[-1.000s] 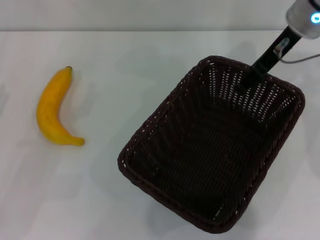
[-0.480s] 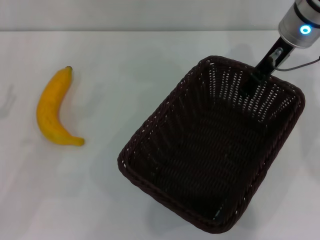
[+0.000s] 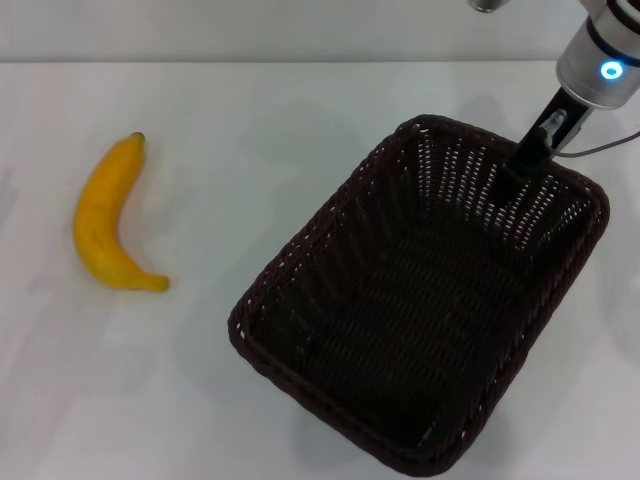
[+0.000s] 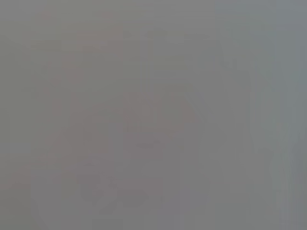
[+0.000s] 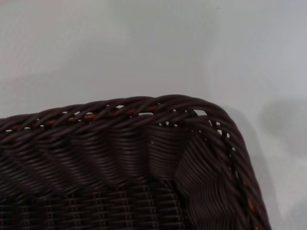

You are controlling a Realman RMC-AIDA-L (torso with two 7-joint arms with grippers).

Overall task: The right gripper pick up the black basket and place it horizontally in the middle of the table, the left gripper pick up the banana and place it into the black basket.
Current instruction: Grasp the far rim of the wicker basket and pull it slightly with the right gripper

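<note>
The black basket (image 3: 420, 300) lies at an angle on the right half of the white table (image 3: 250, 110). My right gripper (image 3: 520, 165) reaches down from the upper right, its black finger over the basket's far rim and closing on it. The right wrist view shows a corner of the basket's braided rim (image 5: 144, 108) close up, with table behind it. The banana (image 3: 105, 220) lies on the table at the left, stem end pointing away, well apart from the basket. My left gripper does not show in any view; the left wrist view is a plain grey blur.
The table's far edge (image 3: 300, 62) runs along the top of the head view, with a pale wall behind it. A grey cable (image 3: 610, 142) hangs by the right arm.
The right arm has shifted slightly right and down. The basket has moved with it; its near corners have spread a little toward the bottom left. The banana has not moved.
</note>
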